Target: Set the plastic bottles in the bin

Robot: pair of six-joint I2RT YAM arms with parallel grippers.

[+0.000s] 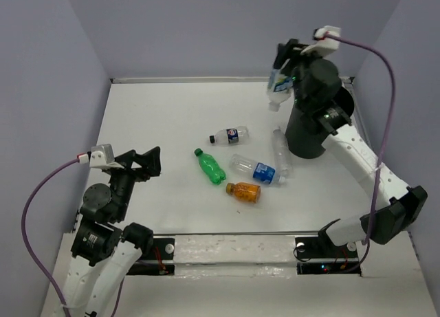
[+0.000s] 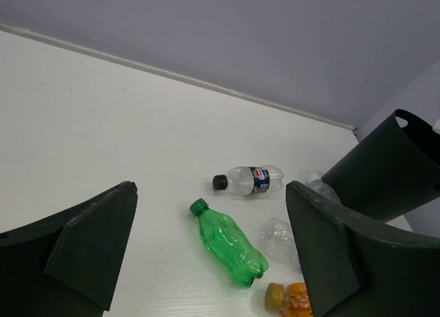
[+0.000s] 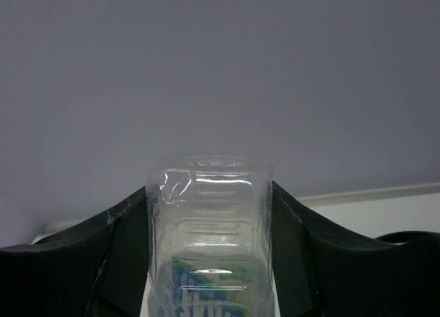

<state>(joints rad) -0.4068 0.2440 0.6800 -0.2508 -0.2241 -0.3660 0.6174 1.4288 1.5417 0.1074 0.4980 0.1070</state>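
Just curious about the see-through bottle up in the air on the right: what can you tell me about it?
The clear bottle is ribbed plastic with a label printed blue and green. It hangs in the air, cap end down, slightly tilted, near the black bin. The right tool grips its sides near the base; nothing else touches it.

Five plastic bottles [image 1: 256, 170] lie on the counter [image 1: 158, 117], all left of the bin [image 1: 309, 141], which stands at your right rear; one lies just beside its base. Your right hand [image 1: 284, 64] holds a sixth bottle [image 1: 278, 86] above the counter, left of the bin's rim
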